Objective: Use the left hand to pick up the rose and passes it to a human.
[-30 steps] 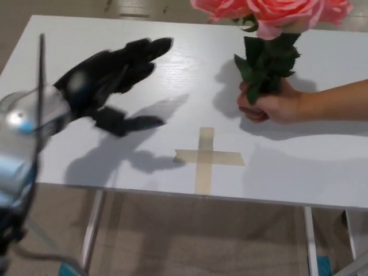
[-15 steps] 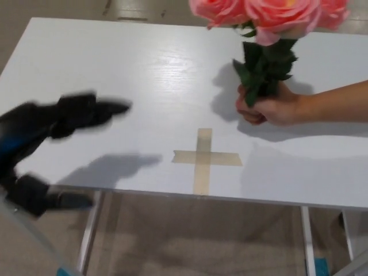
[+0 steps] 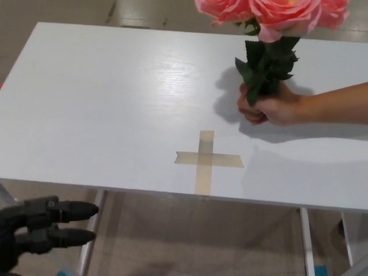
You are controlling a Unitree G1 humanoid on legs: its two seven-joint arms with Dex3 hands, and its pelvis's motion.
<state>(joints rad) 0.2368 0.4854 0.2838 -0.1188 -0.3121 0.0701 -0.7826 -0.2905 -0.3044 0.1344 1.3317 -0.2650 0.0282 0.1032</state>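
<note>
handover done; rose upright in person's hand at the table's far right edge.
left hand hangs empty below the near left corner, fingers slightly apart; best parked low, clear of the edge.

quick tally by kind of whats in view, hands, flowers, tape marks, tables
robot hands: 1, the left hand, empty, below the table edge
person's hands: 1, a hand gripping the stems
rose bunches: 1, pink roses held upright
tape crosses: 1, the tape cross
tables: 1, the white table
total: 5
</note>
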